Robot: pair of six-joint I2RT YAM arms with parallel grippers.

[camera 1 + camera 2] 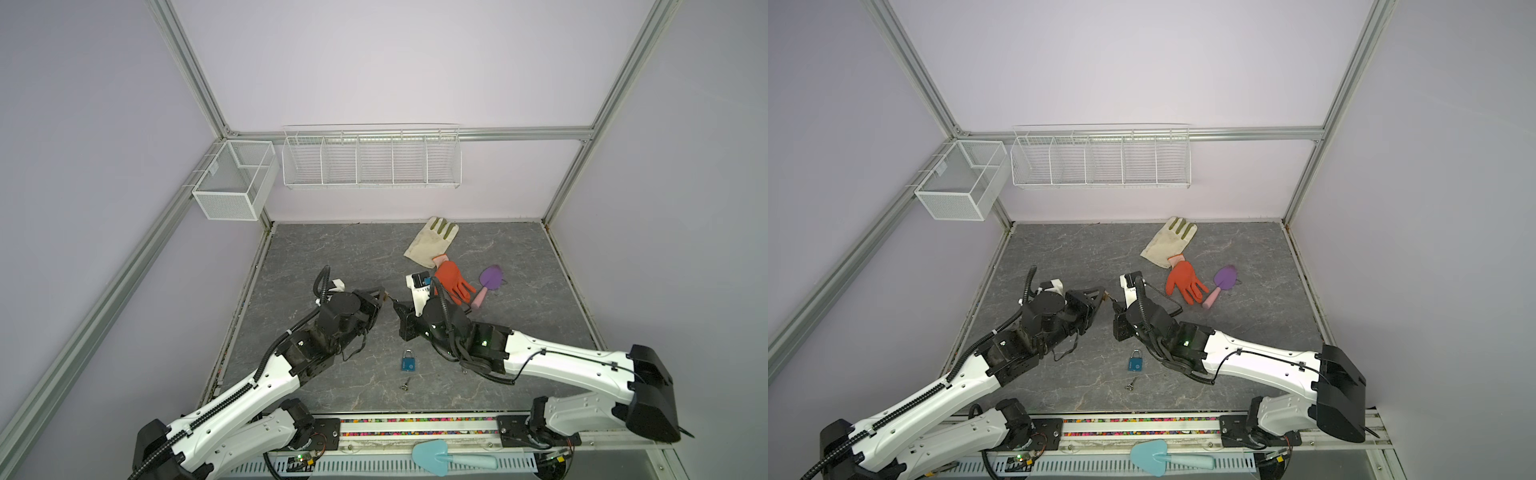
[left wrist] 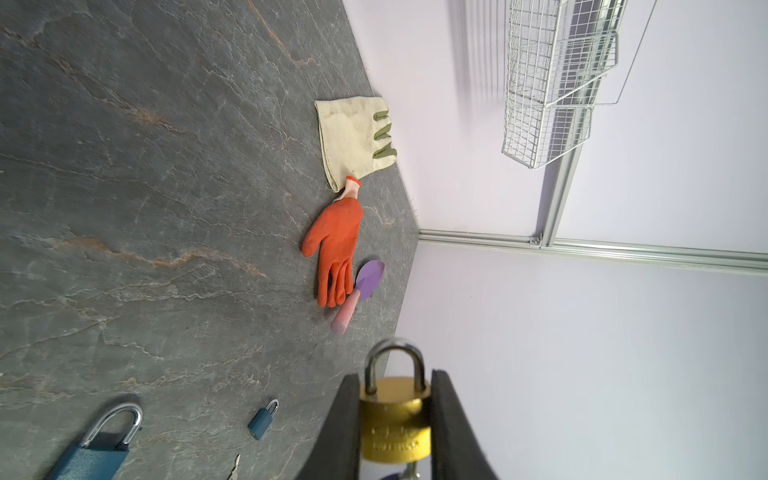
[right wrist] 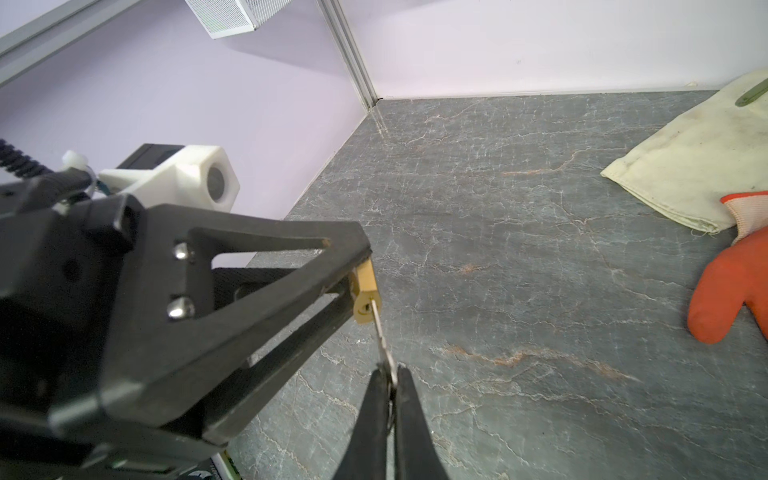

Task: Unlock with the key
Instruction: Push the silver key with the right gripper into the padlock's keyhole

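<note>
Grey, veined tabletop (image 1: 519, 270) runs from my base rail to the lilac back wall. Nearest me, on the rail itself, lies a teal trowel (image 1: 440, 457). Just past the rail, a loose key (image 1: 405, 384) rests on the table, and a blue padlock (image 1: 409, 360) lies flat right behind it. My left wrist camera shows a second blue padlock (image 2: 95, 449) lying on the table as well.

Farther in, my two grippers meet tip to tip above the middle of the table. My left gripper (image 2: 395, 386) is clamped on the brass padlock (image 2: 395, 428), one finger against each narrow side, with the shackle poking out beyond the fingertips and seated in the body. My right gripper (image 3: 390, 370) is pinched tight on the bow of the key (image 3: 380, 332). The key's blade reaches up to the keyway in the padlock's bottom face and touches it there. How deep it sits I cannot tell.

Beyond my right wrist lies an orange glove (image 1: 451, 280), its fingers beside the pink handle of a purple trowel (image 1: 490, 278). The orange cuff touches a cream glove (image 1: 432, 243), which lies close to the back wall. On that wall hangs a white wire rack (image 1: 372, 166) with several compartments, and a white mesh basket (image 1: 232, 183) hangs in the left corner.
</note>
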